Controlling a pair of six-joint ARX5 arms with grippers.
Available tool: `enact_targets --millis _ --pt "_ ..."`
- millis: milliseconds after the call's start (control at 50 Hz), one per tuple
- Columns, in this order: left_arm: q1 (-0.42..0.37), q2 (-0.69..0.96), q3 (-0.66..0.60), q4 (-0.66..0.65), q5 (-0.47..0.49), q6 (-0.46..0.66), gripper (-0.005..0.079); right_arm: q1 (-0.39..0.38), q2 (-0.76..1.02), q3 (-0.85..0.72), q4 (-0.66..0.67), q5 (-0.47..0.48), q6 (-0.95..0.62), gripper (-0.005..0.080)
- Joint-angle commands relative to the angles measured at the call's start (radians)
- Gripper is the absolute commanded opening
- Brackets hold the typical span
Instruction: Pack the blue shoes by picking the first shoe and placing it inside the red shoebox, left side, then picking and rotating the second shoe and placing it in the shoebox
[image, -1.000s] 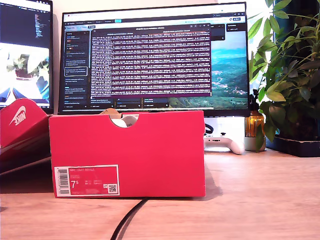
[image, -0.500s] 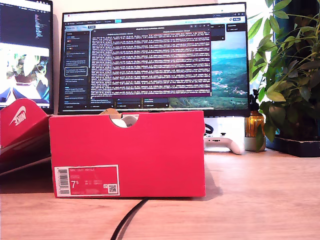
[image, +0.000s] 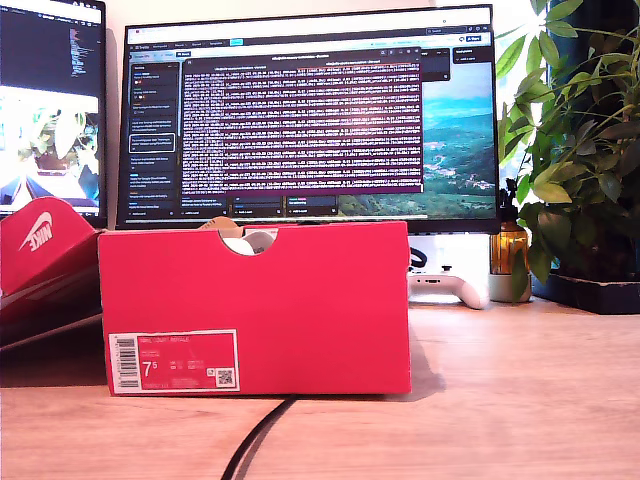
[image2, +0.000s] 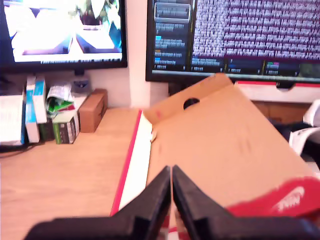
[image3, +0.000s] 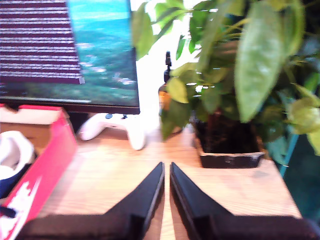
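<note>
Red cardboard fills the exterior view's left: the lid flap (image: 45, 255) with its white swoosh leans open beside the red shoebox (image: 300, 310), which stands on the counter (image: 520, 400) with its size label facing the camera. Through the half-round notch in the box's top edge a bit of white shows, probably shoe lining. No arm appears in this view.

My first gripper (image2: 171, 182) hangs above the flap's brown inner face (image2: 220, 140), its fingers (image2: 155, 200) pressed together and holding nothing. My second gripper (image3: 167, 177) hovers over bare counter between the shoebox wall (image3: 45, 165) and the potted plant (image3: 230, 100), its fingers likewise closed and empty. At that view's edge, inside the box, sits one of the blue shoes (image3: 11, 172), white lining over navy.

At least one shoe seems packed. Whether the second is in I cannot tell; none lies loose on the counter, so the task looks nearly or fully done.
</note>
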Motion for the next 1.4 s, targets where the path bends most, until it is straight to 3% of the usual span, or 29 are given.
enact_targets --millis 0,360,880,1380 --pt "0.001 -0.009 -0.016 -0.039 0.005 0.011 -0.0020 0.011 0.002 -0.024 0.009 -0.006 0.002 -0.0011" --pt "-0.002 -0.009 -0.019 -0.231 0.011 -0.009 -0.0020 0.026 -0.034 -0.024 -0.071 -0.006 0.003 -0.0011" --pt "-0.002 -0.009 -0.019 -0.228 0.011 -0.009 -0.0020 0.026 -0.145 -0.029 -0.077 -0.051 -0.029 -0.0011" --pt "-0.002 -0.009 -0.019 -0.228 0.010 -0.009 -0.0020 0.030 -0.379 -0.232 -0.026 -0.048 -0.025 -0.0011"
